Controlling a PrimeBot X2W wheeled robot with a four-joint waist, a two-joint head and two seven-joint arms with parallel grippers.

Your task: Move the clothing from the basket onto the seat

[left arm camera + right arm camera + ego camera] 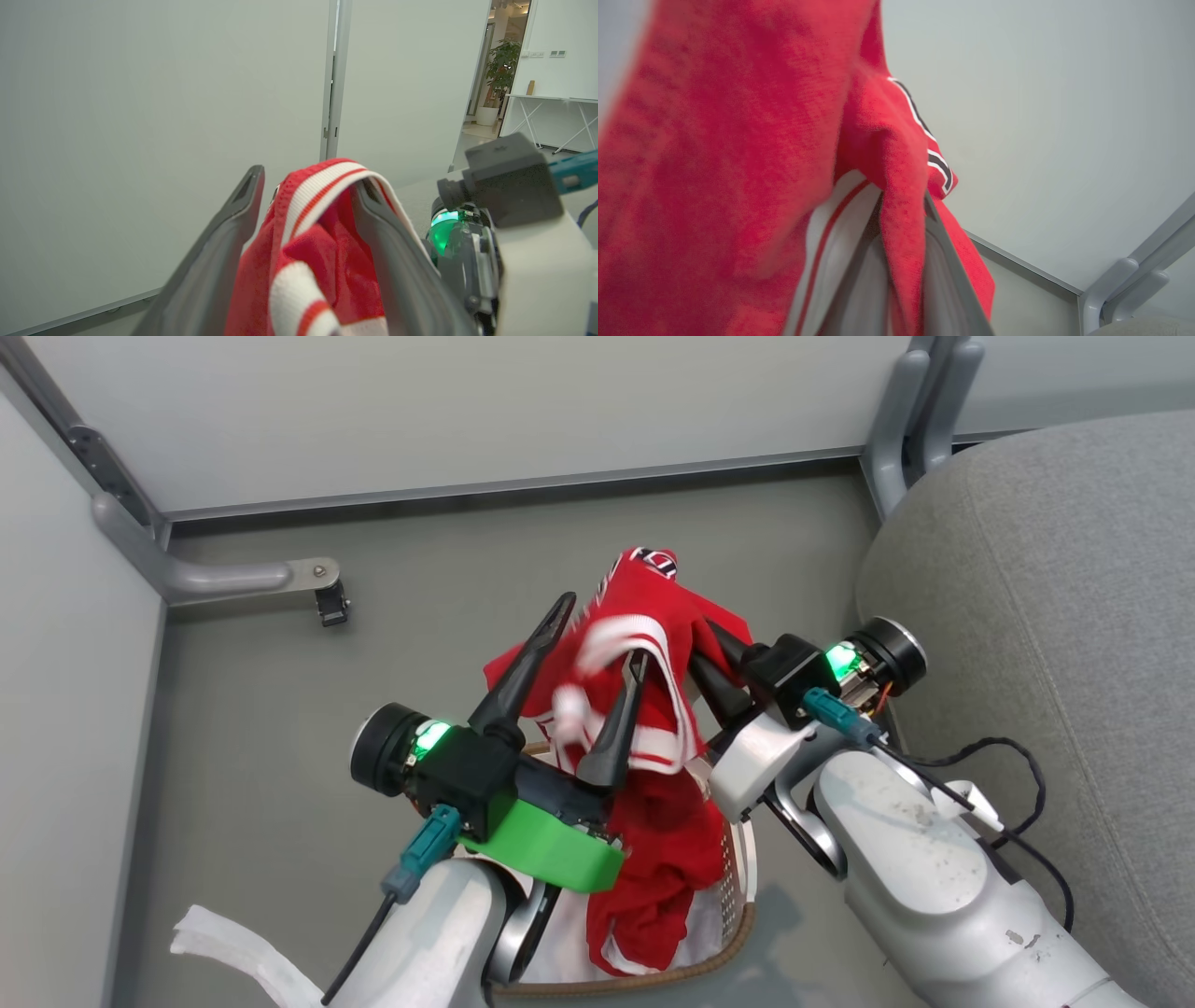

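Note:
A red jersey (644, 616) with white-striped trim hangs lifted above the basket (739, 933), and its lower folds (658, 877) trail down inside. My left gripper (603, 629) is open; the striped trim (327, 182) lies draped over its right finger (397, 261). My right gripper (705, 658) comes in from the right, its fingertips buried in the cloth. In the right wrist view the right gripper (903, 210) is shut on a fold of the red clothing (901, 186). The grey seat (1055, 616) lies to the right, close beside the right arm.
Pale partition walls close off the back and left, with a metal foot bracket (224, 577) on the floor and a grey post (906, 420) by the seat's corner. A white strip (233, 947) lies at the lower left. A black cable (1013, 775) loops beside my right forearm.

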